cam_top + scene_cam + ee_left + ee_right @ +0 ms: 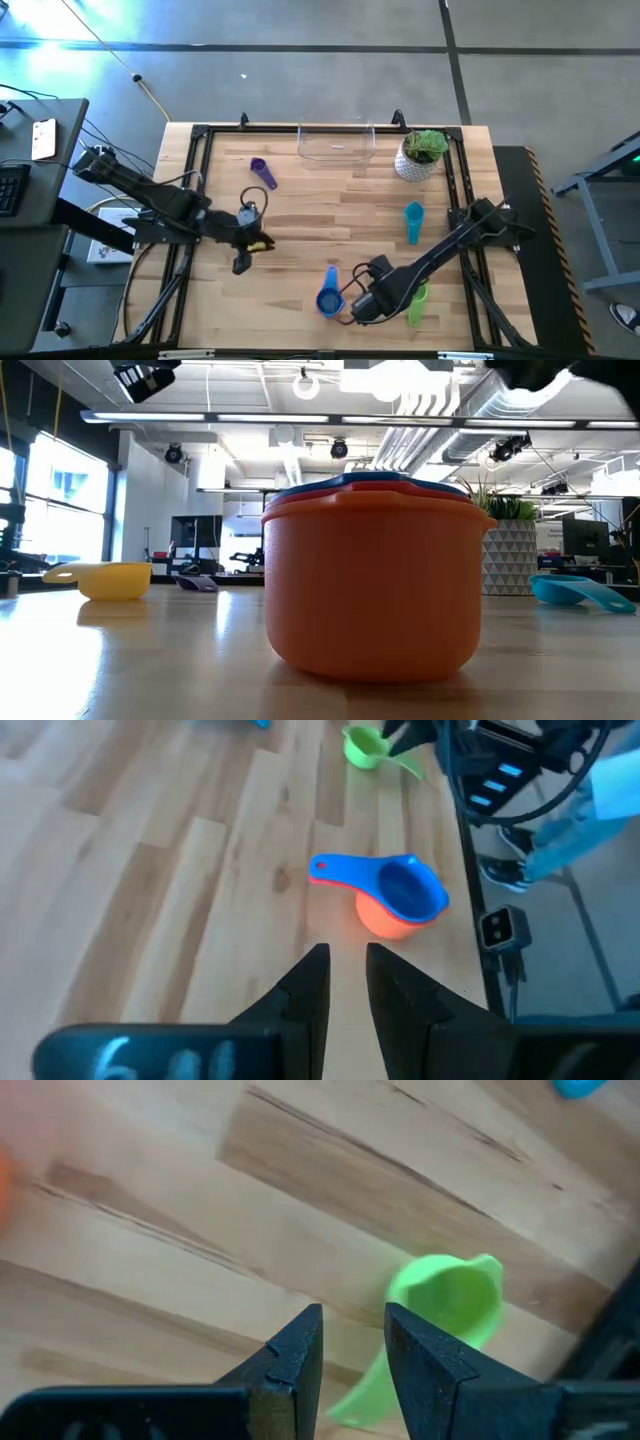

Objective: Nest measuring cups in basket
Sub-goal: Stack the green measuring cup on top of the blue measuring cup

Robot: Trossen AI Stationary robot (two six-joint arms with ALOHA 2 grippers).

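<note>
A blue cup sits nested in a red and an orange cup [328, 297] [395, 902] [370, 580], which stand on their base near the table's near edge. The green cup [417, 305] [445, 1302] lies to their right. The yellow cup [259, 242] [110, 578], purple cup [262, 172] and teal cup [413, 222] lie apart on the wood. The clear basket [336, 143] stands at the far edge. My left gripper [242, 262] [347, 970] is high above the yellow cup, fingers narrowly apart, holding nothing. My right gripper [366, 300] [354, 1342] hovers between the stack and the green cup, narrowly open.
A white pot with a green plant [421, 155] [510, 555] stands right of the basket at the far edge. A black frame [190, 180] borders the table. Bare wood lies in the table's middle, between the purple and teal cups.
</note>
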